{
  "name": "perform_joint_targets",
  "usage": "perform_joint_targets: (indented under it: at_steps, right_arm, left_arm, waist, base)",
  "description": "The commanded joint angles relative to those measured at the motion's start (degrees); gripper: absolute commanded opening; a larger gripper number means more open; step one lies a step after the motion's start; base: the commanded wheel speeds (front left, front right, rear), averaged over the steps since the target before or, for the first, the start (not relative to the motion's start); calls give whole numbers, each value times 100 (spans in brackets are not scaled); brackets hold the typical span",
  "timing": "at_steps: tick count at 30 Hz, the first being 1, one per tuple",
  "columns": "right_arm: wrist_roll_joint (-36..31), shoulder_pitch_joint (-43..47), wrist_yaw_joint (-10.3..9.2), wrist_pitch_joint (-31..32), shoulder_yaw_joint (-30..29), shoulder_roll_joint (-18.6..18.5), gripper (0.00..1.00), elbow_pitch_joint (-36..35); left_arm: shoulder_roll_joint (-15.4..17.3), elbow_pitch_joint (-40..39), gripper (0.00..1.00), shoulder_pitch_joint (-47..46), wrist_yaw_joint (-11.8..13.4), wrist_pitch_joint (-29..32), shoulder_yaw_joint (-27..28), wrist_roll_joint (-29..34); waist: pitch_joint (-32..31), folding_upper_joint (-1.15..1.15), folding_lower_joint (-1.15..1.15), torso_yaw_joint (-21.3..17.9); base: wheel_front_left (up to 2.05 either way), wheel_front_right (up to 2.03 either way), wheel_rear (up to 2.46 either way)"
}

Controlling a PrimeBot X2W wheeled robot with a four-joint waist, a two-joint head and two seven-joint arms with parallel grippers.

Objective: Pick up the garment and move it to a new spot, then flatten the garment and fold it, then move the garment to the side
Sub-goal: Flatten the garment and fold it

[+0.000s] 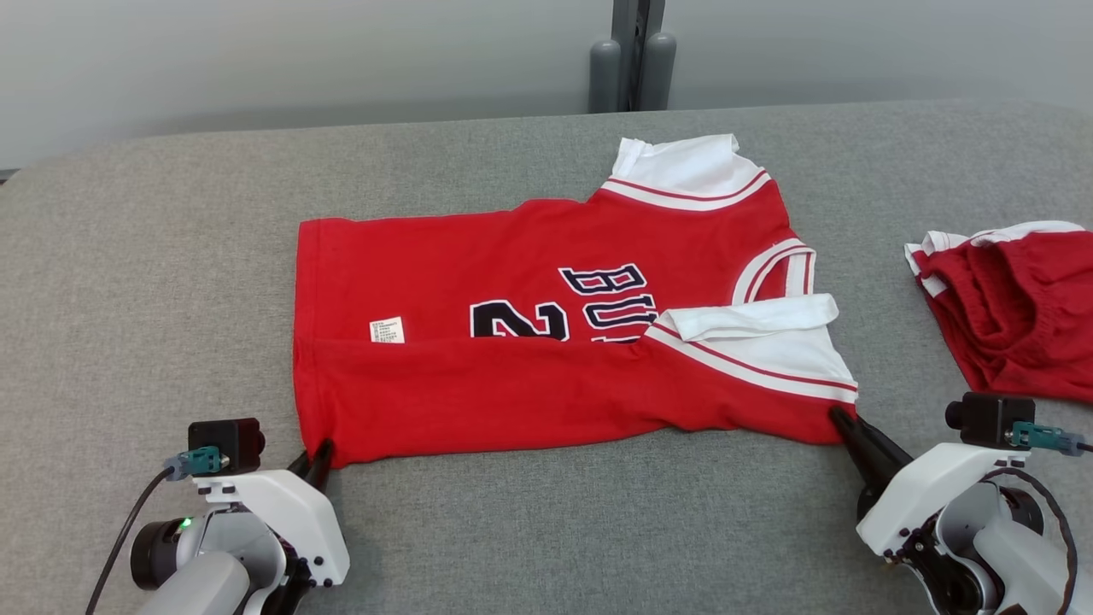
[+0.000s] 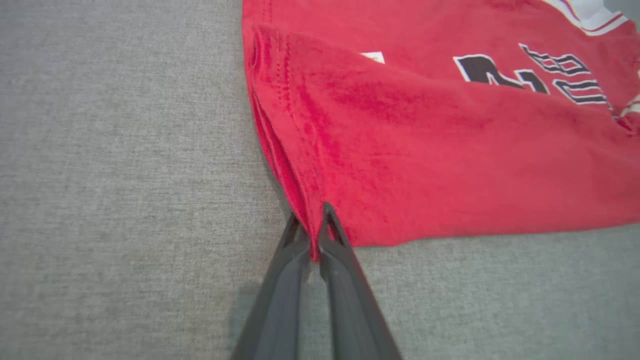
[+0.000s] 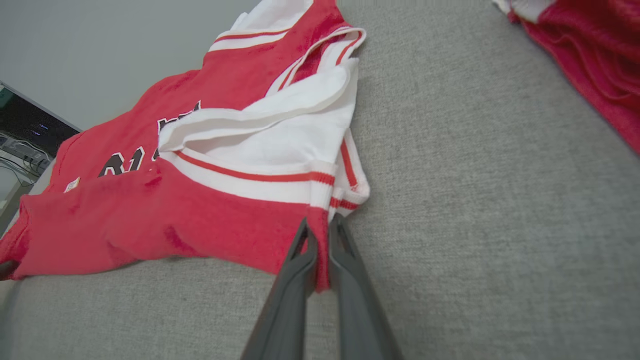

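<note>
Both pincers are on cloth rn. L pincer is clamped on the hem corner of the garment, a thin ridge of red pinched btwn its two fingers, the body spreading away ahead and to the right of the tips. R pincer is clamped too, on the corner at the sleeve end, w/ the white near sleeve lying straight ahead of its tips. The garment rests on the grey surface, stretched btwn the two pincers, its near edge running from one grip to the other

Progress as I read it: pickup + relocate look done, and it's mostly flat. One lengthwise fold seems in already: a plain red band ahead of both pincers lies over the lower part of the number and lettering, w/ the white label showing just past that band's edge, beyond L pincer. The far sleeve sticks out well beyond R pincer, not tucked. So I'd say mid-fold, approx halfway overall. Left to do: at least one more fold from these corners, sleeves in, then shift the bundle aside. A second red piece sits off to the right of R pincer, apart from the garment; maybe the side pile, can't be sure
</note>
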Motion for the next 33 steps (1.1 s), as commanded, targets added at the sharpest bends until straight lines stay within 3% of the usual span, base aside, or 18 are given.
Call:
perform_joint_targets:
  at_steps: [1,11,23,33]
  right_arm:
    - [35,-41,1,-72,23,-39,0,9]
    - [317,131,1,25,243,-243,0,-176]
    - [747,836,0,650,311,-1046,0,-892]
    - [753,1349,0,972,13,-1172,0,-1144]
  left_arm:
    - [56,-30,0,59,-25,21,6,-24]
    - [338,-424,0,325,46,158,-51,-38]
    - [1200,-1648,0,1101,167,1056,-295,-258]
    - [1386,-2186,0,1379,355,1346,-360,-369]
  waist:
    - [-24,0,0,14]
    - [-350,0,0,68]
    - [-887,0,0,124]
    - [-826,0,0,130]
  base:
    - [0,0,0]
    - [0,0,0]
    - [0,0,0]
    - [0,0,0]
